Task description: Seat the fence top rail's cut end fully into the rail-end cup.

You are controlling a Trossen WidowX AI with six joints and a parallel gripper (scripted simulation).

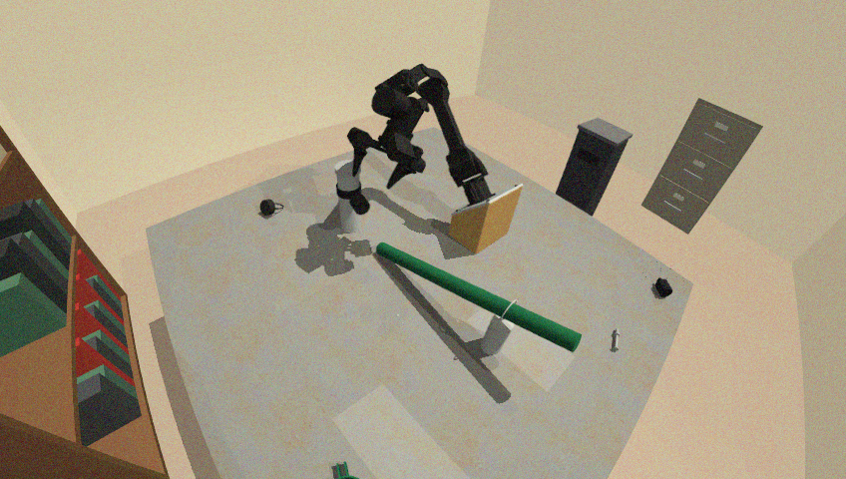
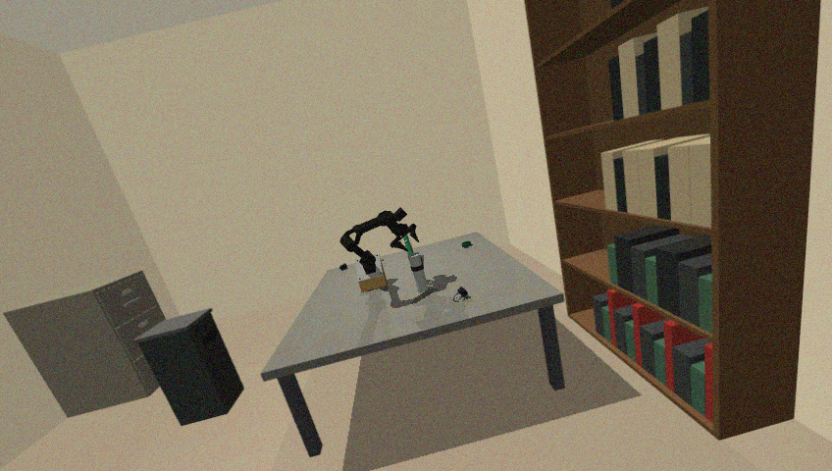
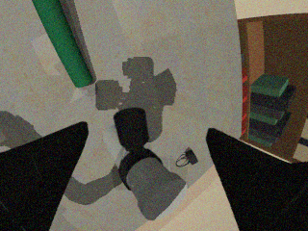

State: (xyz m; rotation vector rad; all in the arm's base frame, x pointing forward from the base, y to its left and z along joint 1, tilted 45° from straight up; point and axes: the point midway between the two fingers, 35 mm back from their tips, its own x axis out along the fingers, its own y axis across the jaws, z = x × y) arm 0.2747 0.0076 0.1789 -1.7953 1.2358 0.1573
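The green rail (image 1: pixel 475 293) (image 3: pixel 63 43) slants through the loop cap (image 1: pixel 495 336) on the small post. Its near end stops short of the black rail-end cup (image 1: pixel 359 204) (image 3: pixel 131 126), with a gap between. The cup sticks out from the black brace band (image 1: pixel 345 192) (image 2: pixel 416 268) around the big grey post (image 1: pixel 348 221) (image 2: pixel 419 281) (image 3: pixel 155 185). The band sits on the post's upper part, below the pale cap. My gripper (image 1: pixel 372 180) (image 3: pixel 148 131) is open and empty, above the post and cup in the wrist view, with its fingers wide apart. It does not touch the rail.
A black part with wire loops (image 1: pixel 267 207) (image 2: pixel 461 291) (image 3: pixel 191 156) lies beyond the post. A small black part (image 1: pixel 662 287) (image 2: pixel 342 266) and a bolt (image 1: pixel 616 339) lie past the rail's far end. A green clamp (image 2: pixel 466 244) lies near an edge. My arm stands on a wooden block (image 1: pixel 495 223).
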